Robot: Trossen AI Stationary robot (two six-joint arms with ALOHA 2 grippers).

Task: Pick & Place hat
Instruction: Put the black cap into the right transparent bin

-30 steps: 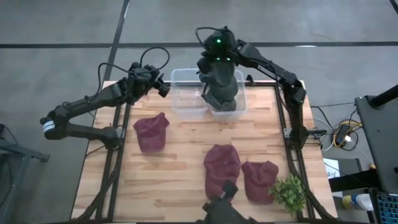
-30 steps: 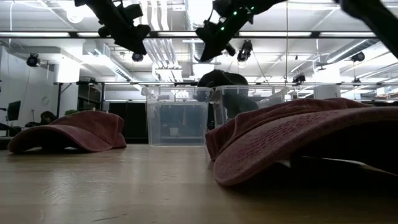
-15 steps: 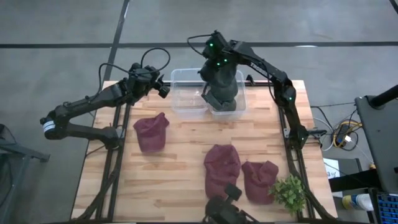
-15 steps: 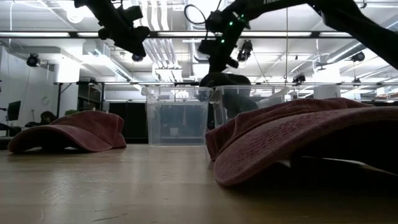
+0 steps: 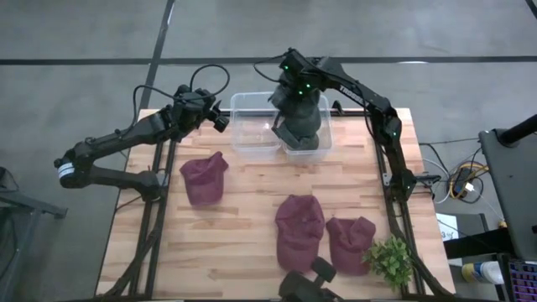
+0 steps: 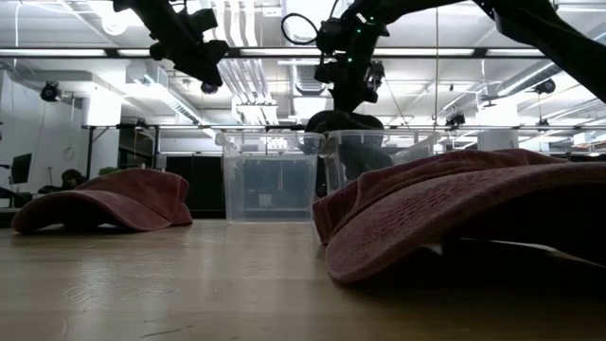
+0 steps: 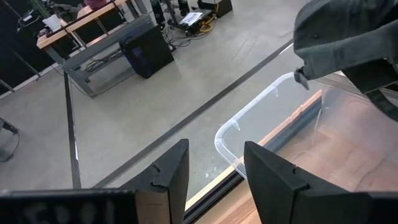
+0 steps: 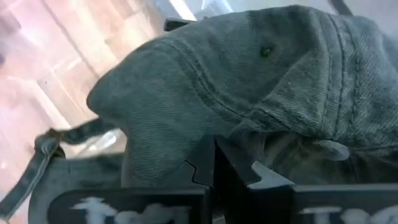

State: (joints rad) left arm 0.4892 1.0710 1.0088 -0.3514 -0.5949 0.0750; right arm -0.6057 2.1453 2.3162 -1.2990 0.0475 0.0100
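Note:
A grey hat (image 5: 299, 117) sits on top of the right clear bin (image 5: 323, 144); its crown pokes above the rim in the low view (image 6: 337, 120). My right gripper (image 8: 216, 163) stands over the hat, pointing down, shut and empty against its cloth. A grey strap (image 8: 43, 148) hangs off the hat's side. My left gripper (image 7: 214, 168) is open and touches nothing. It hovers high beside the left side of the left clear bin (image 5: 252, 126). Three maroon hats lie crown up on the table (image 5: 204, 178) (image 5: 299, 225) (image 5: 351, 242). My right gripper presses on the grey hat's crown (image 8: 261, 134) with its two shut, empty fingers, coming from above and pointing down. The hat rests on the right bin with its top above the rim.
A small green plant (image 5: 389, 260) stands at the near right corner beside one maroon hat. The two bins stand side by side at the far edge. Bare wood lies between the bins and the maroon hats (image 5: 252, 176). A dark object (image 5: 306, 281) pokes over the near edge.
My right gripper has swung toward the table's right and tipped more upright, coming down onto the grey hat's top. The hat has stayed on the right bin. The left arm has kept still.

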